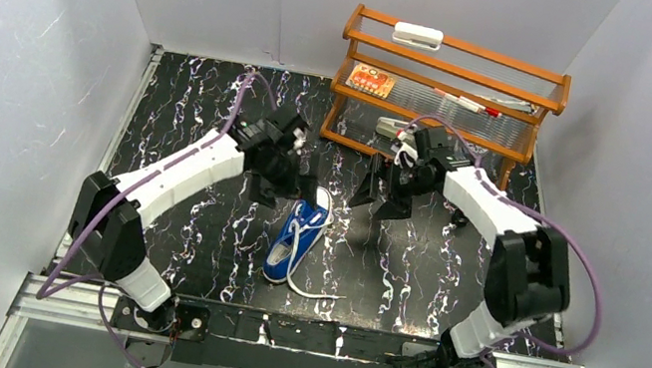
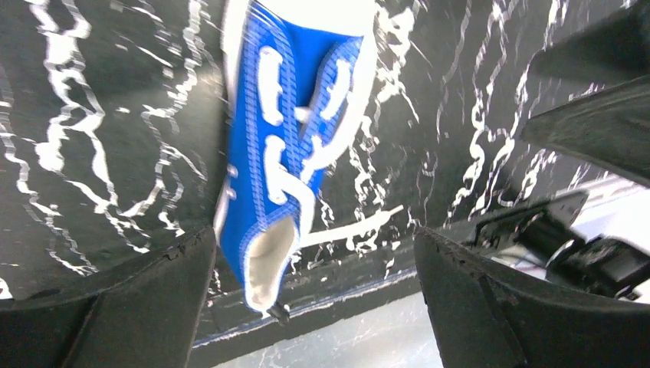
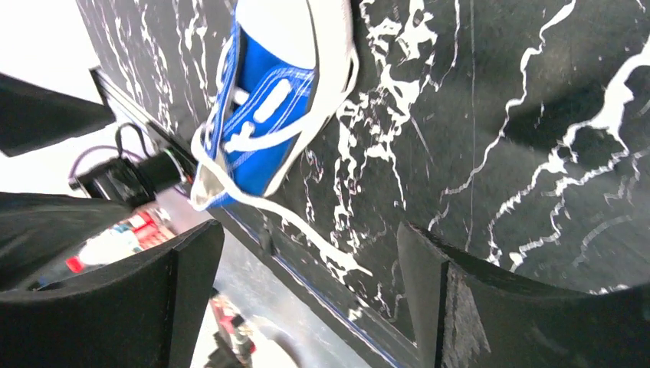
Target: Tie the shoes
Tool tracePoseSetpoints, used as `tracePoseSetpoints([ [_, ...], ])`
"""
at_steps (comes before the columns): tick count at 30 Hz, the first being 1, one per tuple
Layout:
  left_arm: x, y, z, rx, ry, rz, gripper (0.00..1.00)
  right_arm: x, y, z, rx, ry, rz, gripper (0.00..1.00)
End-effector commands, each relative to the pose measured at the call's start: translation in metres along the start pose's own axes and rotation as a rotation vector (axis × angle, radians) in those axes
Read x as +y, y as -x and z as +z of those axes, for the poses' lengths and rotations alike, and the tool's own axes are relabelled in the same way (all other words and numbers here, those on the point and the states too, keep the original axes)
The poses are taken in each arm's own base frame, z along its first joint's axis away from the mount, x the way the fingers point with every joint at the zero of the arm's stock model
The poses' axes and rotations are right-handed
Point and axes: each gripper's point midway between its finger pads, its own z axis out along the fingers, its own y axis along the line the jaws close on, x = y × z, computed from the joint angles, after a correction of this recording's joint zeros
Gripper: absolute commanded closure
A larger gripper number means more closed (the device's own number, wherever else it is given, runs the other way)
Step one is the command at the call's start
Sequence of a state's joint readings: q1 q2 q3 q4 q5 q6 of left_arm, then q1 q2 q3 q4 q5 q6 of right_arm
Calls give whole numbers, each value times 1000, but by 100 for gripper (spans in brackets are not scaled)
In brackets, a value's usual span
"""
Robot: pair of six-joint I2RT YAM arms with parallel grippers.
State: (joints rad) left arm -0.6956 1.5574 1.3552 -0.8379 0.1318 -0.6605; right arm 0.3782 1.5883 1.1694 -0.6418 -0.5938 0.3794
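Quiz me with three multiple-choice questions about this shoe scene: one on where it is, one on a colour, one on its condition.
1. Where does the shoe lie?
A. In a drawer
B. On the black table, near its middle
C. Held up in the air
2. What colour are its laces?
A. Red
B. Black
C. White
3. How are the laces?
A. Loose, one end trailing on the table
B. Tied in a bow
C. Missing
Answers: B, it lies on the marbled top; C, white against blue cloth; A, a free end runs past the heel.
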Motion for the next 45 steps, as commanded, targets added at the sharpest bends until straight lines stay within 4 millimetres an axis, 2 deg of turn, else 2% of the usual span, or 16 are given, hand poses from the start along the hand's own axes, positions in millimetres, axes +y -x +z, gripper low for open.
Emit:
tracePoseSetpoints([
  [1, 21, 16, -11, 14, -62, -68, 2, 10, 25, 27, -20, 32, 210, 9],
  [3, 27, 16, -4, 31, -108, -112, 2, 5, 26, 44, -14, 13, 308, 10],
  [8, 33, 4, 9, 82, -240, -225, 2, 4, 23, 79, 25, -6, 414, 26],
  [12, 31, -15, 23, 144, -304, -293, 8, 2, 12, 98, 41, -5, 447, 37],
  [14, 31, -25, 28, 164, -328, -327, 15, 1, 10, 104, 27, 9, 467, 47],
  [21, 25, -45, 26, 221, -402, -369, 18, 3, 10, 133, 44, 53, 501, 57],
  [24, 26, -48, 27, 223, -397, -384, 23, 4, 15, 141, 20, 54, 513, 72],
  [25, 27, -48, 27, 218, -391, -390, 26, 3, 19, 142, -1, 52, 514, 83],
  [26, 28, -47, 27, 212, -385, -398, 28, 2, 21, 141, -19, 45, 517, 95],
  [27, 29, -47, 27, 206, -376, -405, 30, 2, 23, 139, -44, 41, 515, 100],
  [29, 31, -45, 27, 192, -358, -418, 31, 7, 34, 128, -110, 39, 472, 100],
  [32, 28, -38, 19, 146, -373, -401, 29, 27, 53, 98, -207, 2, 253, 100],
  [33, 25, -38, 15, 134, -399, -396, 27, 39, 51, 78, -223, -75, 76, 100],
  [36, 21, -29, 11, 105, -414, -359, 24, 43, 45, 73, -212, -155, -45, 100],
  [40, 15, 5, -8, -15, -405, -275, 7, 64, 44, 73, -203, -139, -238, 100],
  [45, 9, 54, -44, -164, -506, -245, 5, 115, 58, 65, -281, 59, -468, 100],
])
